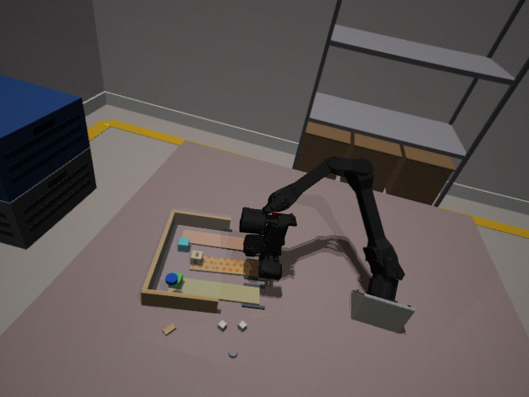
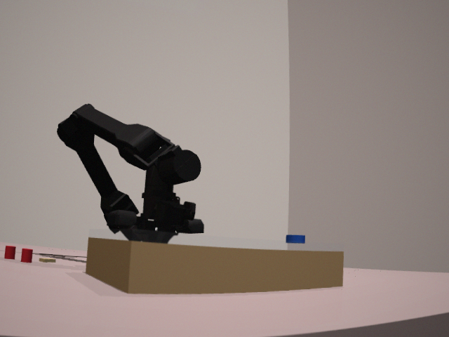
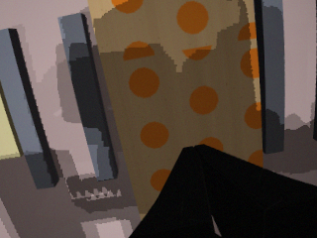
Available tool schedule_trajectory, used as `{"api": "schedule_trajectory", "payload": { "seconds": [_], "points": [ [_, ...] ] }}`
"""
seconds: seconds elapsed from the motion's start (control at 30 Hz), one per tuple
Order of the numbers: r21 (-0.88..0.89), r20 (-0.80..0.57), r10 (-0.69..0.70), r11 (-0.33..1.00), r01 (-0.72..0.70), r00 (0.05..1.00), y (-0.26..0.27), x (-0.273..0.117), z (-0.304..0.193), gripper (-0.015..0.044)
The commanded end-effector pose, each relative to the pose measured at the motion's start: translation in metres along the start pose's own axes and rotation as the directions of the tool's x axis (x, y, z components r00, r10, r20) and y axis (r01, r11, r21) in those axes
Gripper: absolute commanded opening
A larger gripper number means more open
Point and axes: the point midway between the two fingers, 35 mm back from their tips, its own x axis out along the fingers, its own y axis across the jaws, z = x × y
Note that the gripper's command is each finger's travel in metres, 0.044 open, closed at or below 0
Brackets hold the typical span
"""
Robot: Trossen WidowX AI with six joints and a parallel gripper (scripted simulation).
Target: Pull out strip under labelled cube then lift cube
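Observation:
The labelled cube [image 1: 197, 257], cream with a dark mark, sits at the inner end of the orange-dotted strip [image 1: 221, 265] [image 3: 173, 109]. A salmon strip [image 1: 213, 240] and a pale yellow strip [image 1: 239, 294] [image 3: 6, 134] lie on either side. A cyan cube [image 1: 183, 245] is at the inner end of the salmon strip, a green cube [image 1: 179, 277] at that of the yellow one. My gripper [image 3: 194, 157] is shut, pointing down with its tips over the dotted strip's outer part. Whether they touch it I cannot tell. Its fingers are hidden in the top view.
A wooden frame [image 1: 158, 256] [image 2: 231, 268] surrounds the inner ends. Clear material shows above its wall, with a blue disc [image 1: 171, 279] [image 2: 295, 239] at that height. Grey rails [image 1: 253, 306] [image 3: 274, 74] flank the strips. Two white cubes [image 1: 221, 325] [image 1: 242, 325] lie outside the frame.

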Motion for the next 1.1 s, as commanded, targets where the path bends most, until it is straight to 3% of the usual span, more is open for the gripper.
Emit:
{"api": "schedule_trajectory", "payload": {
  "seconds": [0.0,1.07],
  "points": [
    [-0.009,-0.026,-0.003,1.000,0.003,1.000,0.002,0.007,-0.014,0.0000],
    [-0.011,-0.027,-0.003,1.000,0.003,1.000,0.003,0.006,-0.060,0.0000]
  ]
}}
